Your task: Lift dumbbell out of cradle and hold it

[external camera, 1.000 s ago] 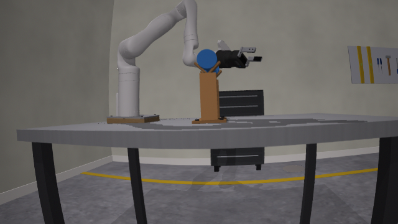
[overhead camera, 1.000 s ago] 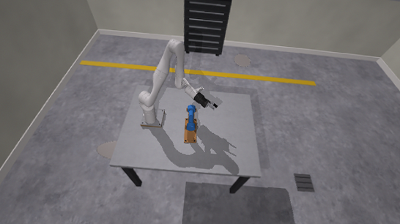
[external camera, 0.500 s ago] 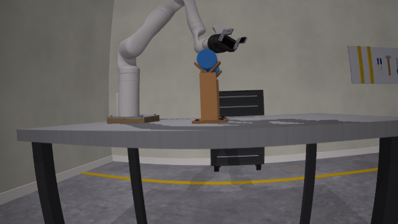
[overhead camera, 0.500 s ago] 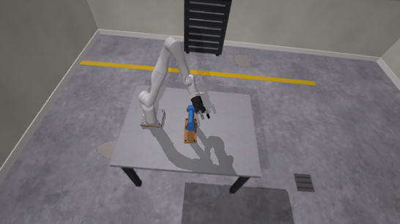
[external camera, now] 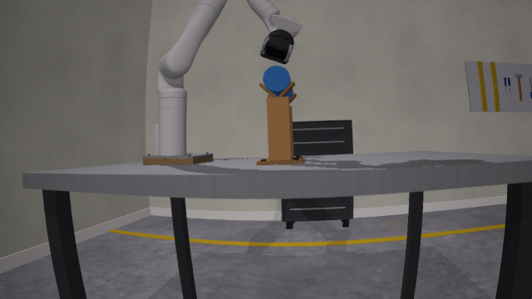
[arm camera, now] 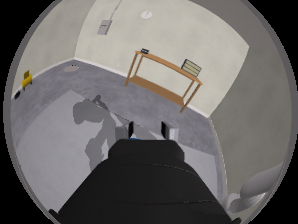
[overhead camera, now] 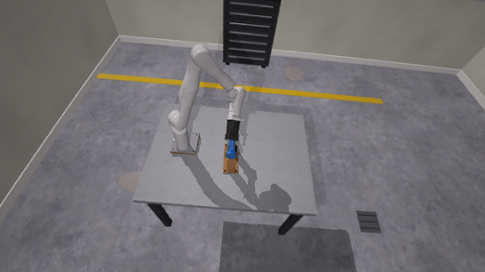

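Observation:
The blue dumbbell (overhead camera: 231, 149) lies level in the forked top of its brown wooden cradle (overhead camera: 231, 163) near the middle of the grey table. In the exterior view I see one round head of the dumbbell (external camera: 276, 80) end-on, resting on the cradle (external camera: 279, 130). My gripper (external camera: 276, 58) hangs just above the dumbbell, apart from it, tilted downward. In the top view the gripper (overhead camera: 230, 136) is over the dumbbell's far end. In the wrist view the gripper's fingers stand open with nothing between them.
My arm's base plate (overhead camera: 185, 144) is bolted to the table left of the cradle. A black drawer cabinet (overhead camera: 249, 22) stands against the back wall. A wooden side table (arm camera: 162, 76) shows far off in the wrist view.

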Controlling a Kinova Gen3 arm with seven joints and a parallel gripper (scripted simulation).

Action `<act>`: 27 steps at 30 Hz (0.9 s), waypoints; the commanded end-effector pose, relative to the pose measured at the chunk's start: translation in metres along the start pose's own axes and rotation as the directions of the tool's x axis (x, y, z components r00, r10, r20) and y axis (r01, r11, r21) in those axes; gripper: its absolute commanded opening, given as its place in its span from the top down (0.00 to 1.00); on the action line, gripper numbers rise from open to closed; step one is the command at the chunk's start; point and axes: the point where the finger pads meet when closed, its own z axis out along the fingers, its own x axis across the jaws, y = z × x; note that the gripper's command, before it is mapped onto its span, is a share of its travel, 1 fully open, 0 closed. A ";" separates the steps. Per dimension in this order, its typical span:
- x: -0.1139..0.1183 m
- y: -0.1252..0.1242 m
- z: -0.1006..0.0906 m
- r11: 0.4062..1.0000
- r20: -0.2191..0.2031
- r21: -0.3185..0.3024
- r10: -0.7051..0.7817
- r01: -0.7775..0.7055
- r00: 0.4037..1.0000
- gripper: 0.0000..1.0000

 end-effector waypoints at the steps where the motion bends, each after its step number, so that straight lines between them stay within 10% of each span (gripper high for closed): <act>1: 0.011 -0.001 0.004 0.989 -0.010 -0.126 0.072 -0.073 0.997 0.00; 17: 0.018 0.041 -0.032 0.780 -0.008 -0.597 0.231 -0.190 0.973 0.00; 27: 0.008 0.042 -0.062 0.649 0.030 -0.737 0.313 -0.190 0.949 0.00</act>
